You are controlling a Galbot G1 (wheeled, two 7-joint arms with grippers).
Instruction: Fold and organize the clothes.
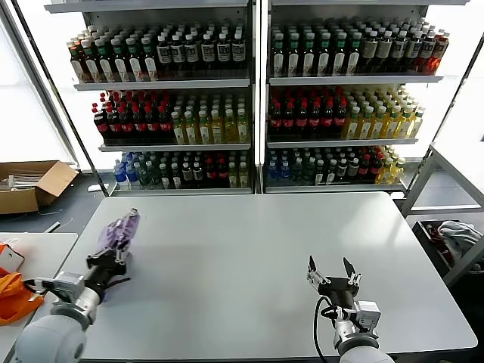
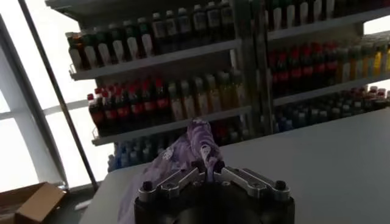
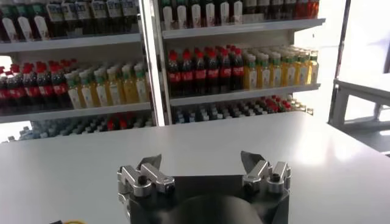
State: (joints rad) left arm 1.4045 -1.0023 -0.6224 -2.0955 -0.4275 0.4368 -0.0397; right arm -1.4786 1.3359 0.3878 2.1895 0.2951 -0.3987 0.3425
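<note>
A lavender T-shirt with dark purple print is held bunched in the air near the table's left edge. My left gripper is shut on a fold of it at its near end; in the left wrist view the cloth rises from between the closed jaws of the gripper and trails away toward the shelves. My right gripper hovers low over the table's near right part, open and empty; its wrist view shows the spread gripper over bare tabletop.
The white table stretches between the arms. Shelves of bottles stand behind it. A cardboard box lies on the floor at left, an orange cloth on a side table, a grey-white bundle at right.
</note>
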